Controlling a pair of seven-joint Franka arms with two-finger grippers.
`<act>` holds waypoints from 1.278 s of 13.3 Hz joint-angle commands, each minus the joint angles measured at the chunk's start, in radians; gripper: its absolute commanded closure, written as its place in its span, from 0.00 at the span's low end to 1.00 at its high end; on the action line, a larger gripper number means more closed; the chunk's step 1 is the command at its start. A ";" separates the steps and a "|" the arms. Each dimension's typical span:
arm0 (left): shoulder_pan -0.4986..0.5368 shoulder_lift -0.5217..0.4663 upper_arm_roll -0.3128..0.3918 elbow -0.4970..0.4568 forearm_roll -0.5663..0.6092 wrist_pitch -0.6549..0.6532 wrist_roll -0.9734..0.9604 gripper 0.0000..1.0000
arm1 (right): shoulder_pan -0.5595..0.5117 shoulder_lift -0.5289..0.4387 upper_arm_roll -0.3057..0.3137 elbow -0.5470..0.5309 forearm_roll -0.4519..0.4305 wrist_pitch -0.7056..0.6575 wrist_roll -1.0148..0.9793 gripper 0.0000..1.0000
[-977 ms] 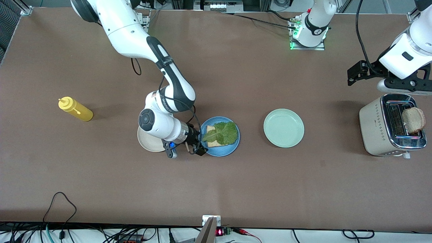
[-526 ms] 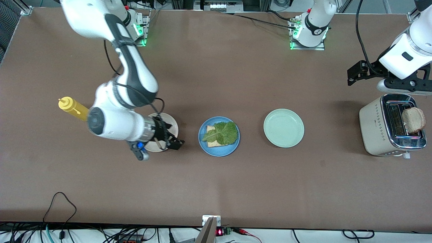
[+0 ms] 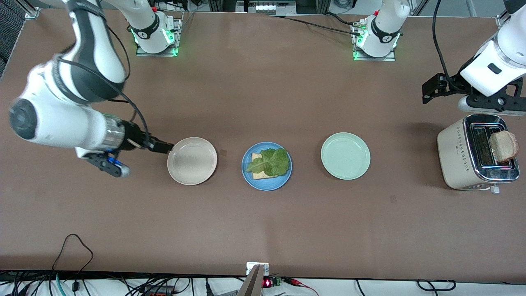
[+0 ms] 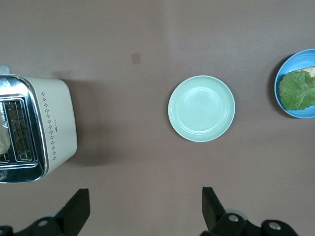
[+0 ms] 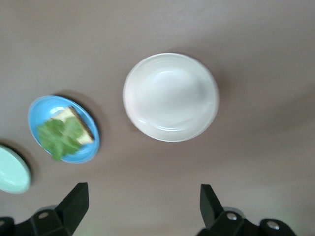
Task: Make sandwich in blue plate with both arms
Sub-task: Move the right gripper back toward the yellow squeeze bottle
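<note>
The blue plate (image 3: 264,186) sits mid-table and holds one bread slice (image 3: 256,157) with a green lettuce leaf (image 3: 269,161) lying on it. A second bread slice (image 3: 504,146) stands in the toaster (image 3: 462,164) at the left arm's end. My right gripper (image 3: 162,146) hangs open and empty over the table beside the cream plate (image 3: 192,160); the right wrist view shows the gripper (image 5: 142,199) with the blue plate (image 5: 35,123) off to one side. My left gripper (image 3: 433,87) waits open and empty, high over the table by the toaster; its gripper (image 4: 145,199) shows bare table between its fingers.
A pale mint-green plate (image 3: 345,156) lies between the blue plate and the toaster. Both arm bases stand along the table edge farthest from the front camera. Cables run along the nearest edge.
The right arm has swung away from the blue plate, across the cream plate, toward its own end of the table. The left arm has stayed put.
</note>
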 commanded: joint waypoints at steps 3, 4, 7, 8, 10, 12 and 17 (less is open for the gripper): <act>0.001 -0.022 -0.010 -0.013 -0.011 -0.011 -0.010 0.00 | -0.118 -0.237 0.023 -0.251 -0.127 0.001 -0.367 0.00; 0.001 -0.022 -0.008 -0.013 -0.011 -0.011 -0.010 0.00 | -0.151 -0.270 0.023 -0.282 -0.154 -0.001 -0.456 0.00; 0.001 -0.022 -0.008 -0.013 -0.012 -0.012 -0.010 0.00 | -0.251 -0.320 0.023 -0.346 -0.191 -0.001 -0.678 0.00; 0.001 -0.022 -0.008 -0.013 -0.011 -0.012 -0.010 0.00 | -0.291 -0.327 0.023 -0.362 -0.191 -0.001 -0.749 0.00; 0.001 -0.022 -0.010 -0.013 -0.011 -0.012 -0.010 0.00 | -0.375 -0.333 0.023 -0.397 -0.191 0.002 -0.939 0.00; 0.001 -0.022 -0.010 -0.013 -0.011 -0.012 -0.010 0.00 | -0.438 -0.330 0.025 -0.421 -0.191 0.008 -1.143 0.00; 0.001 -0.022 -0.008 -0.013 -0.011 -0.018 -0.010 0.00 | -0.558 -0.287 0.025 -0.444 -0.187 0.076 -1.607 0.00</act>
